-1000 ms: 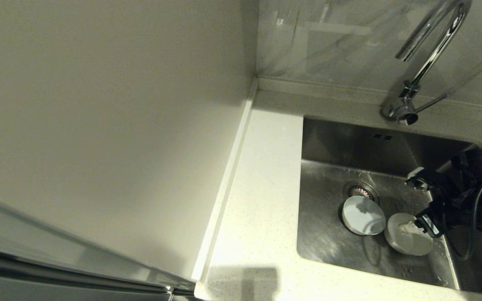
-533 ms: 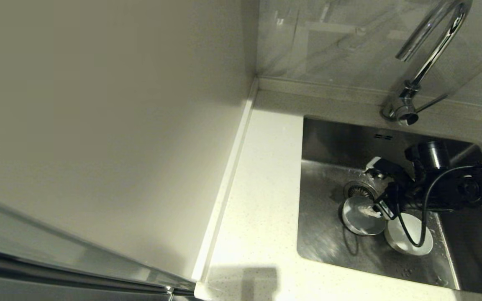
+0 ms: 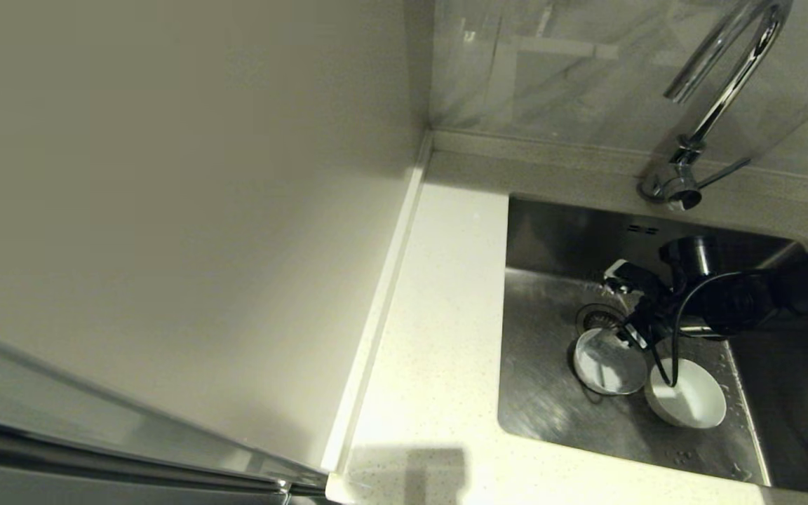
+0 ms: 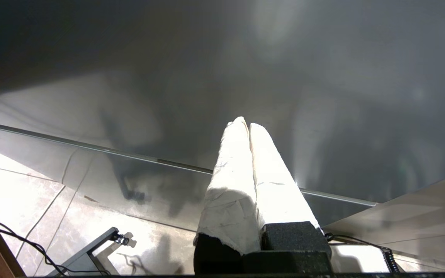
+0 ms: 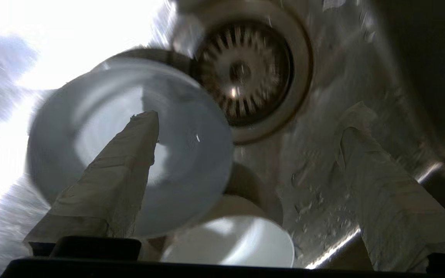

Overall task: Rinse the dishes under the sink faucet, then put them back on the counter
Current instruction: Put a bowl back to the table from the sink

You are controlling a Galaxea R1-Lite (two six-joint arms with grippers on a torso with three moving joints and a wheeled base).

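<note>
Dishes down in the sink (image 3: 551,238), lower right of the head view: one white bowl (image 3: 609,362) overlapping the near edge of the drain strainer (image 3: 599,319), a second white bowl (image 3: 688,394) touching it on the right. Right gripper (image 3: 623,312) reaching in from the right edge, fingers spread, poised over the strainer and the first bowl's far rim. Faucet (image 3: 716,98) at upper right, spout out over the basin. Counter (image 3: 439,337) running down centre frame beside the sink

Left wrist view: left gripper (image 4: 248,125) mid-frame, wrapped fingers pressed together, nothing between them, pale floor tiles (image 4: 21,193) at lower left

Right wrist view: jaws released, one finger (image 5: 129,154) over the bowl (image 5: 191,154), the other over bare steel at right. Strainer (image 5: 245,73) at top centre, partly covered by that bowl. Second bowl (image 5: 234,243) at bottom centre
</note>
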